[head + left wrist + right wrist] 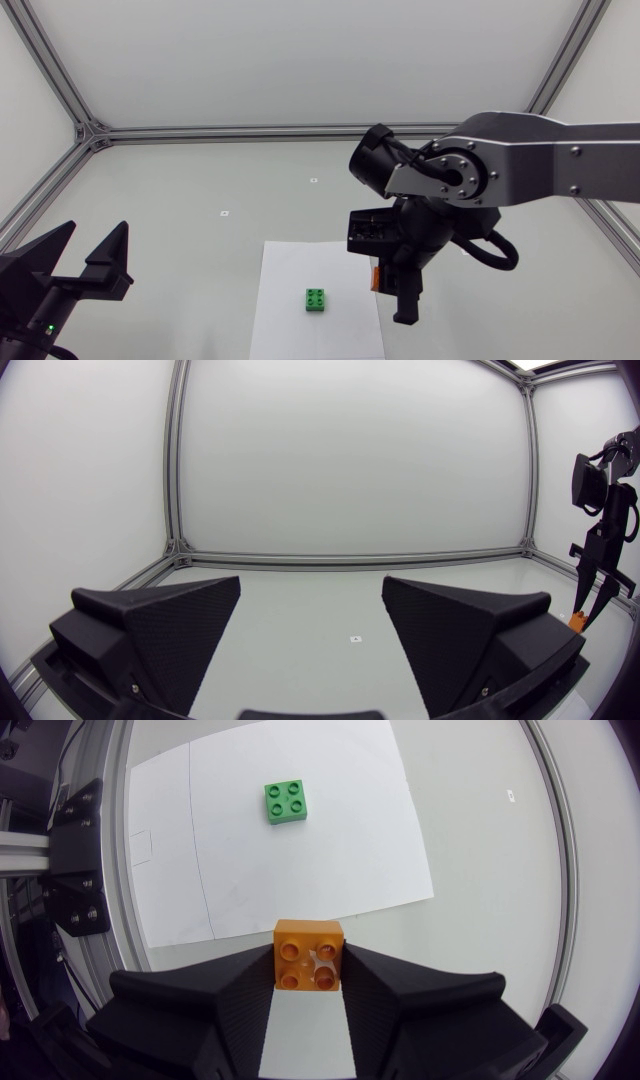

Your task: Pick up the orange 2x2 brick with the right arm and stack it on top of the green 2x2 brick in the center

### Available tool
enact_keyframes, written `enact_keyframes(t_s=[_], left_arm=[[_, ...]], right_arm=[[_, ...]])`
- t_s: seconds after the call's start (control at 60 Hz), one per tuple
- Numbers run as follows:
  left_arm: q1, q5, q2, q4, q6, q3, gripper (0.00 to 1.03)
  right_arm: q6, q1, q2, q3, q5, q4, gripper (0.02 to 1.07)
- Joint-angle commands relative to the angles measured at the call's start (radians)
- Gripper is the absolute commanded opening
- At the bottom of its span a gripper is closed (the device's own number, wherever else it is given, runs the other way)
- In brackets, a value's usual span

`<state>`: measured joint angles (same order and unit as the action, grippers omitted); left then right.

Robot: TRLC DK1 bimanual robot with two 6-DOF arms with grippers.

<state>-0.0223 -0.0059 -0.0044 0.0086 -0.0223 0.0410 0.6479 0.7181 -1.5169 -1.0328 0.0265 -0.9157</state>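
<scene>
In the head view the orange 2x2 brick (375, 278) is seen pinched in the right gripper (391, 291), with the green 2x2 brick (317, 300) near its fingers. In the left wrist view the left gripper (312, 600) is spread wide and empty. In the right wrist view the brick, judged light, rigid and smooth-walled, is held by opposite side walls, studs up, with the green brick ahead of the jaws.

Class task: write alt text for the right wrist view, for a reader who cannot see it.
The right gripper is shut on an orange 2x2 brick, studs facing the camera. Ahead of it, a green 2x2 brick sits on a white paper sheet.
</scene>
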Motion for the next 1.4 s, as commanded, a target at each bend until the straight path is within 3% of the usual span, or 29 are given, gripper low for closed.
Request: enact_keyframes(t_s=[0.0, 0.55, 1.383], left_arm=[[0.002, 0.004, -0.008, -0.015, 0.013, -0.041, 0.99], [0.002, 0.006, -0.008, -0.015, 0.013, -0.041, 0.99], [0.002, 0.004, -0.008, -0.015, 0.013, -0.041, 0.99]], right_arm=[[-0.021, 0.04, -0.057, 0.002, 0.007, 0.024, 0.08], [-0.037, 0.185, -0.258, -0.144, -0.007, 0.069, 0.08], [0.022, 0.199, -0.401, -0.246, -0.022, 0.11, 0.08]])
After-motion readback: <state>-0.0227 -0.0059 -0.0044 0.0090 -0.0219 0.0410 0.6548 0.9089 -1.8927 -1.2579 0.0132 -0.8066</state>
